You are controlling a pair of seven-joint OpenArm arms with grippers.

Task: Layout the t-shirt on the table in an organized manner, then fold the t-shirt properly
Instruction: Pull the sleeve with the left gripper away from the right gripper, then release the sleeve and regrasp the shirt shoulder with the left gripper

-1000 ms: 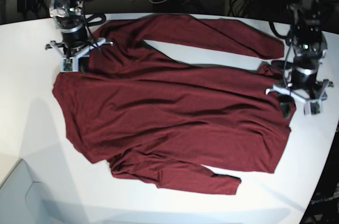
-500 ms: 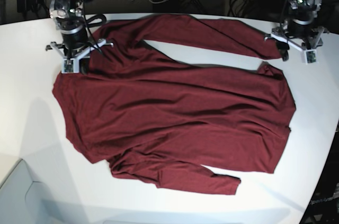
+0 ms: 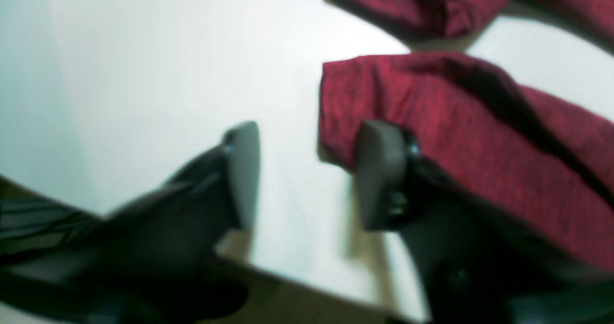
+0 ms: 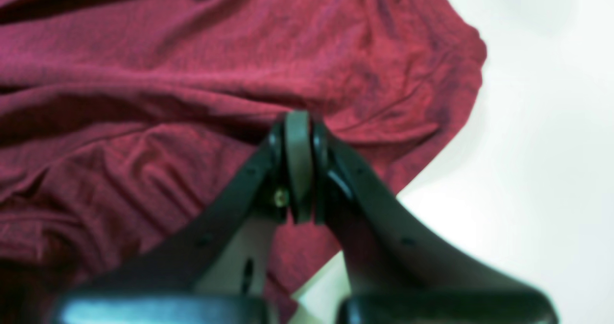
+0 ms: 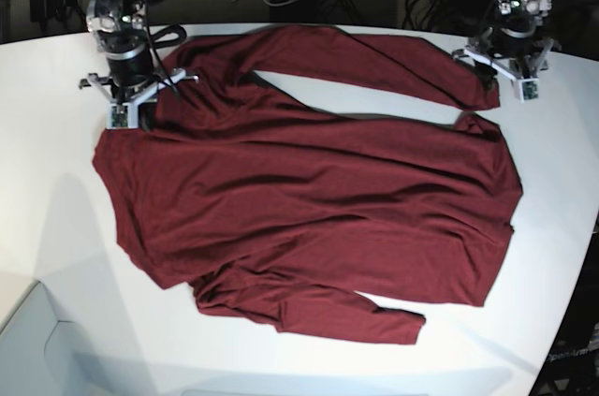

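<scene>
The maroon t-shirt [image 5: 309, 199] lies spread across the white table [image 5: 56, 227], the right gripper [image 4: 298, 165] clenched on its far-left edge, the left gripper [image 3: 307, 170] released beside the far-right sleeve end.

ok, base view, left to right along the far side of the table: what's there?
right gripper → t-shirt, its upper sleeve running across → left gripper at the cuff → bare table.
</scene>
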